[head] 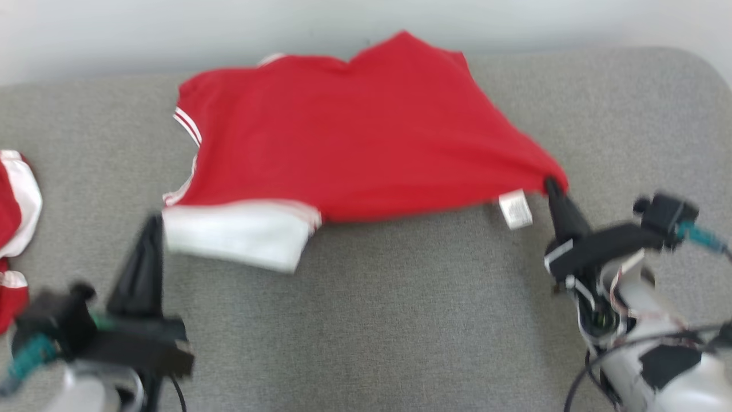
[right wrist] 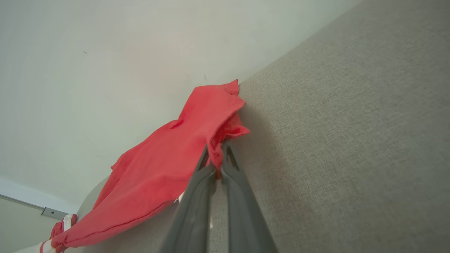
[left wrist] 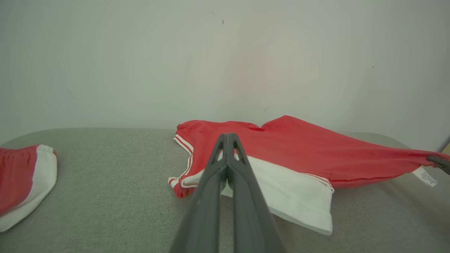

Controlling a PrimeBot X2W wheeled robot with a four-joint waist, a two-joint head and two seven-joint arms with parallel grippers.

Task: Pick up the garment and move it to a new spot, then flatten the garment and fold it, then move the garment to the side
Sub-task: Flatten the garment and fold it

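Note:
A red garment (head: 354, 137) with white trim and a white sleeve lies spread across the back of the grey table (head: 400, 297). My right gripper (head: 553, 186) is shut on its right hem corner and holds that corner lifted, a white care label hanging beside it. The right wrist view has the red cloth (right wrist: 168, 165) pinched between the fingertips (right wrist: 214, 158). My left gripper (head: 153, 220) is shut on the white sleeve (head: 240, 232) and holds it lifted. In the left wrist view its closed fingers (left wrist: 228, 138) point at the garment (left wrist: 299, 151).
Another red and white garment (head: 14, 229) lies at the table's left edge, also seen in the left wrist view (left wrist: 21, 182). A pale wall (head: 171, 34) rises right behind the table. Bare grey cloth runs along the table's front and right.

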